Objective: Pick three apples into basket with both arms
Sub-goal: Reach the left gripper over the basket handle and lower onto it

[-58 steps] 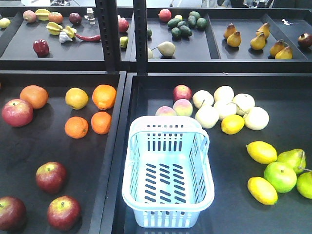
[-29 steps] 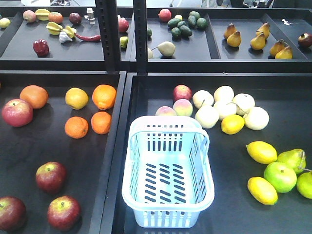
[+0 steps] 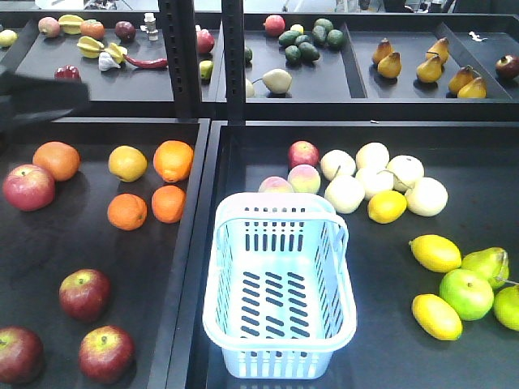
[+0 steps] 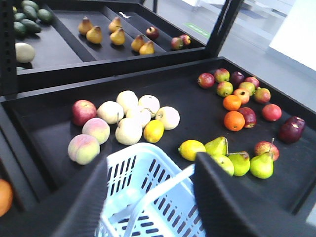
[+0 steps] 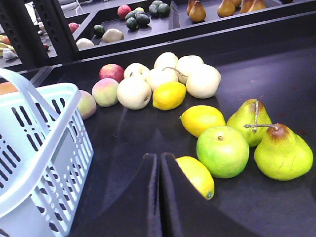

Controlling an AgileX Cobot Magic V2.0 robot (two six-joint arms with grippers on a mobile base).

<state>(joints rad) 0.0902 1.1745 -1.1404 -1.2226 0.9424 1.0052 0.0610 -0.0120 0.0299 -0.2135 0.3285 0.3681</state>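
Three dark red apples lie at the lower left of the front view: one point(image 3: 85, 293) farther back, one with a yellow blush point(image 3: 105, 352), and one point(image 3: 18, 354) at the edge. The pale blue basket point(image 3: 280, 324) stands empty in the right tray. A dark blurred piece of an arm point(image 3: 40, 93) crosses the upper left. My left gripper point(image 4: 150, 163) hangs open high over the left side, away from the basket. My right gripper point(image 5: 158, 157) is shut on nothing, low over the tray, in front of the basket point(image 5: 54, 133) and a lemon point(image 5: 197, 177).
Oranges point(image 3: 173, 160) and a pinkish apple point(image 3: 28, 186) share the left tray. Peaches point(image 3: 303, 178), pale round fruits point(image 3: 373, 158), lemons point(image 3: 435, 253), a green apple point(image 3: 465, 293) and pears point(image 3: 486, 263) surround the basket. A raised divider point(image 3: 197, 243) splits the trays. Shelf uprights point(image 3: 233, 57) stand behind.
A dark blurred arm part has come into the upper left of the front view. The fruit and the basket have not moved.
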